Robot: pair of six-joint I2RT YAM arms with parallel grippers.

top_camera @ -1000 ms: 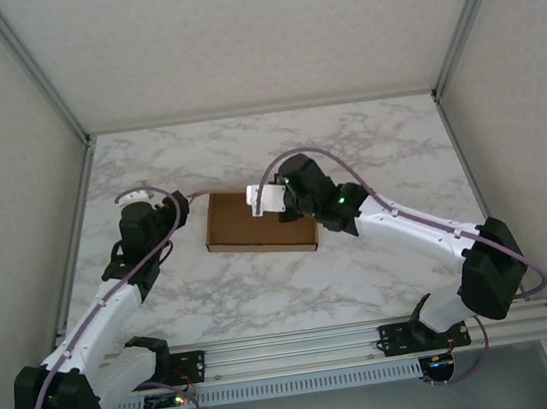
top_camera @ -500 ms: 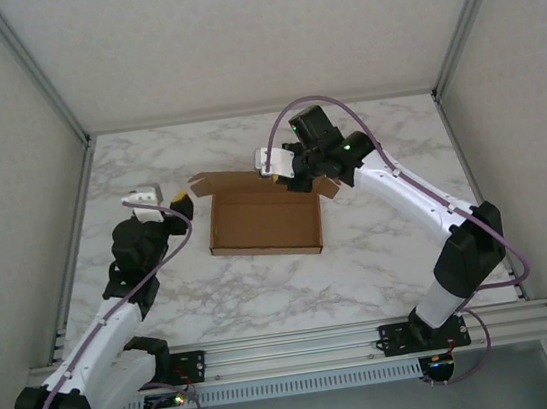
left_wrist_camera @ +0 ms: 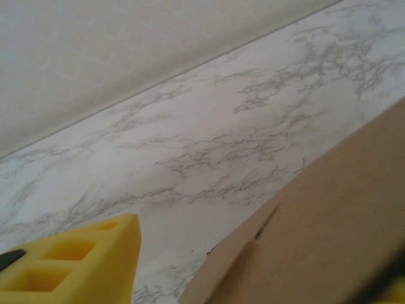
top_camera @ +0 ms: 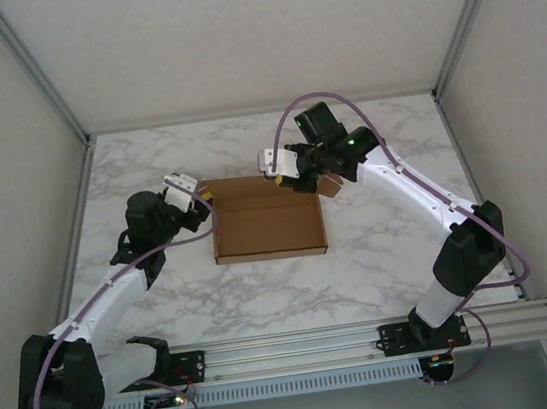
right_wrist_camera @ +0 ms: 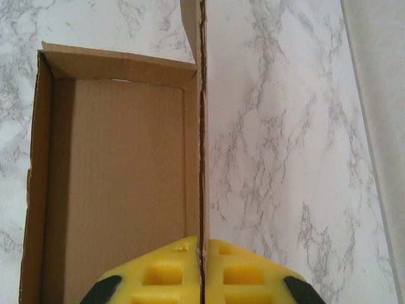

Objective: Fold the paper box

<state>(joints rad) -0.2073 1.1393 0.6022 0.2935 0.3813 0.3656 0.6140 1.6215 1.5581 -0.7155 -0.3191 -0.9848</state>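
The table [top_camera: 264,286] has a white marble pattern with grey veins and takes the middle of the top view. Pale textured walls close it at the back [top_camera: 251,36], left [top_camera: 1,200] and right [top_camera: 536,130]. Two metal posts [top_camera: 34,70] run slanted in the upper corners. A grooved metal rail [top_camera: 292,348] crosses the bottom. In the right wrist view, the pale strip [right_wrist_camera: 386,95] at the right edge is perhaps a wall.

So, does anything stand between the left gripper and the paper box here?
Nothing visible does. The left gripper is at the left end of the paper box, jaws open astride a cardboard edge. The right gripper is shut on its far panel.
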